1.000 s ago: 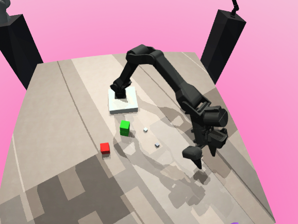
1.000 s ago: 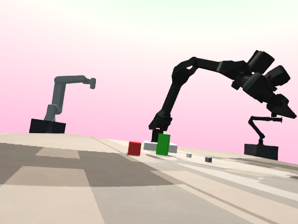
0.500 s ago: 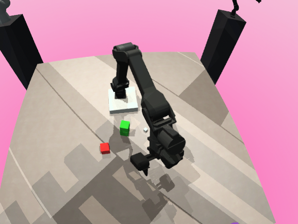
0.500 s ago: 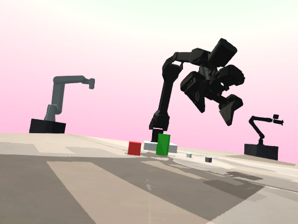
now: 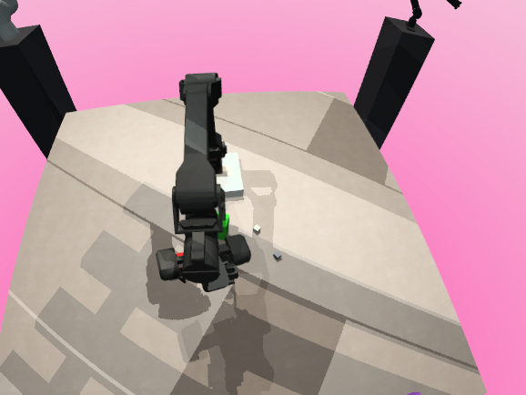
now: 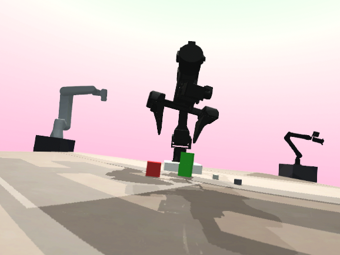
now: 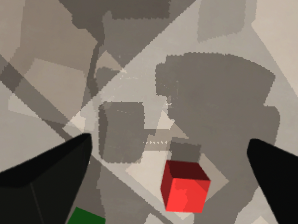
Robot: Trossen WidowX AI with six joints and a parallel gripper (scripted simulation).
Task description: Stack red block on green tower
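Above the middle of the counter [image 6: 73, 205], well clear of its surface: the claw [image 6: 176, 133], spread to nearly its full width, empty, touching nothing. Directly below, resting flat on the counter: the red block [image 6: 153, 168], a plain cube with no long axis to speak of. In the wrist view, red block [image 7: 184, 187] inside the span of the two fingers, though nearer the lower edge of the picture than the midline between the tips, and closer to the right-hand finger than the left. Faces of the cube nearly square to the fingers there; little or no twist of the wrist likely needed before descent.

Just beside the block, toward the arm's white base plate [image 6: 170, 167]: the green tower [image 6: 186, 164], upright, apart from the cube and from the claw. In the top view, only a sliver of red block [image 5: 179, 255] and of green tower [image 5: 223, 226] showing past the wrist.

Judged next call: a small shift to centre over the cube, then a straight drop. Chief hazard, by judgement: the finger on the tower side brushing the green tower on the way down.
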